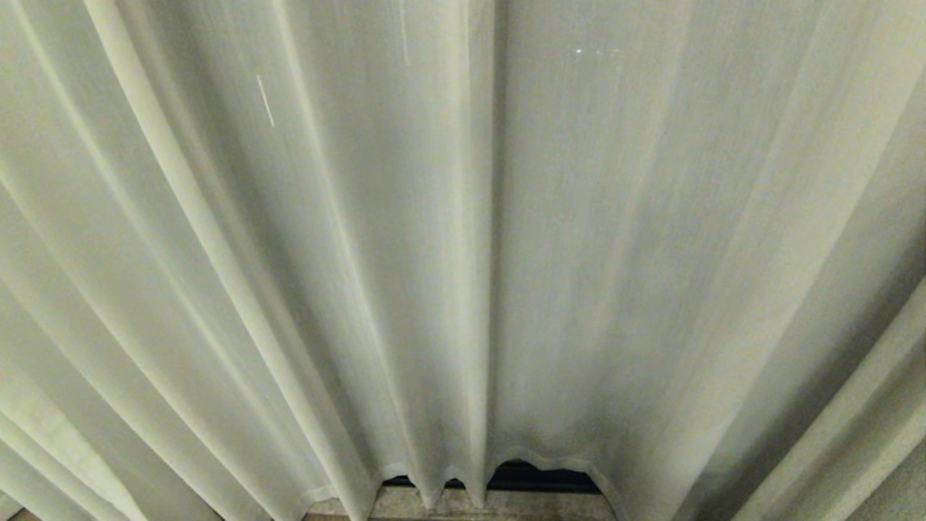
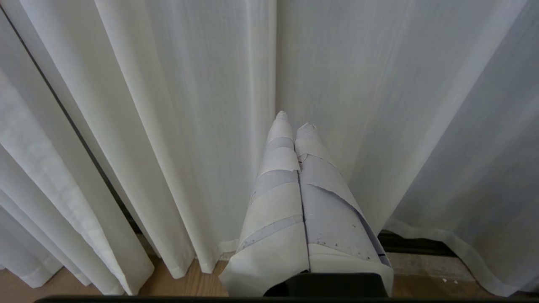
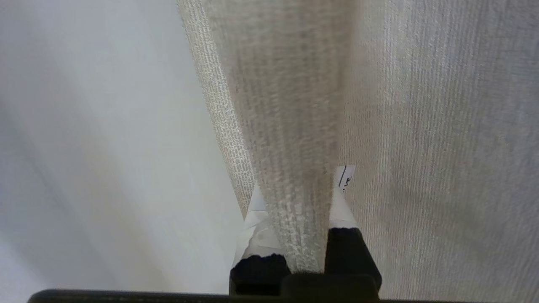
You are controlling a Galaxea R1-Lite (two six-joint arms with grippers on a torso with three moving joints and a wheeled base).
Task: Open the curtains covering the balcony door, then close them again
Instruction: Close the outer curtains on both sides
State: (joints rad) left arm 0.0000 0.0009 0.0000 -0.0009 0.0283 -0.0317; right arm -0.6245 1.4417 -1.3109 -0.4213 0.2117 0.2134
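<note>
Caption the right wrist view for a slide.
Right gripper shut on a pleat of the cream-beige woven curtain, pale sheer layer alongside.

Readable text: none.
Right gripper [image 3: 301, 198] finger wrap: a few dark printed marks, too small and cut off to read.

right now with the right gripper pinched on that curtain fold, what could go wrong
The right gripper is shut on only a narrow fold of the woven curtain, so the cloth may slip out once it pulls sideways. The sheer layer hangs right beside that fold and may drag along or bunch. The left gripper, shut and idle, points at the sheer pleats and may snag moving cloth.
</note>
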